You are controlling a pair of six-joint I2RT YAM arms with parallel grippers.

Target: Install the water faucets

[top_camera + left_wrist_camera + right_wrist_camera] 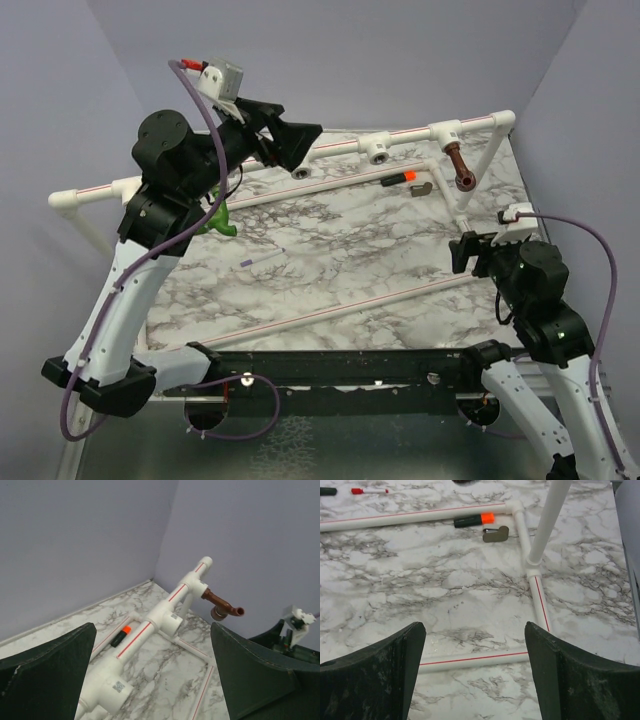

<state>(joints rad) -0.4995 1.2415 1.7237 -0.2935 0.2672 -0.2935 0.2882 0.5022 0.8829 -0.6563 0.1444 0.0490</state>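
1. The left end effector [292,140] hangs over the raised white pipe [345,146] along the desk's [330,255] far edge. Its jaws stand wide apart with nothing between them.
2. The right end effector [464,250] is above the desk near the right edge. Its fingers [385,670] are spread and empty, with only marble and floor-level pipe showing in the gap.
3. The dark reddish-brown faucet [460,165] is fitted into the tee [445,131] near the far right corner, its curved spout pointing down and forward.
4. The green faucet [222,218] is fitted into a tee of the raised pipe, left of the middle, partly hidden by the left arm.
5. Another tee [378,150] at the middle of the raised pipe has an open socket.
6. An orange-and-black cylinder [400,179] lies beside a low pipe toward the far right corner, with a grey-brown bent piece [422,188] just beside it.
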